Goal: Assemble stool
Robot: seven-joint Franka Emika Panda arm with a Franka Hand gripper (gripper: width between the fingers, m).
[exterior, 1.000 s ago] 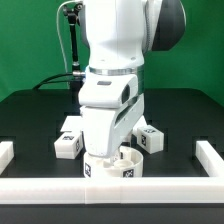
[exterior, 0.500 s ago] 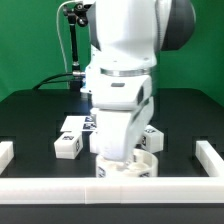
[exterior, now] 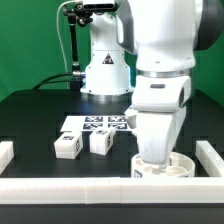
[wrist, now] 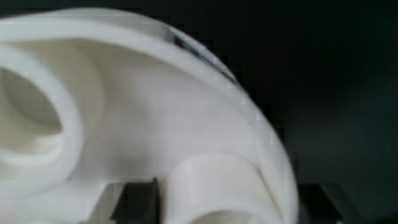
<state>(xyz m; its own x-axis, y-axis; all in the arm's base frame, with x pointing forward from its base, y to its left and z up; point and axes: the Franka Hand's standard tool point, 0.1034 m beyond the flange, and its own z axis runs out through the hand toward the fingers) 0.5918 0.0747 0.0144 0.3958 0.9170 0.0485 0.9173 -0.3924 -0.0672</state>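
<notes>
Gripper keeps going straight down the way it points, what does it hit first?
The stool seat: its wall sits in the gripper and fills the wrist view. Pushing on would probably press it into the black table; depth there is unclear.

Seat (wrist: 160, 110) fills most of frame, very close, heavily blurred. White, smooth, with broad curved rim sweeping round. Round hollow (wrist: 25, 105) sunk in its face, shaded inside. Sliver of black tag print (wrist: 185, 40) on rim edge, pattern unreadable. Gripper (wrist: 228, 203) straddles rounded white lug (wrist: 214, 180) of seat. Two dark fingers (wrist: 128, 202), one each side, look clamped against it. Beyond rim, dark matte counter (wrist: 338, 90).
</notes>
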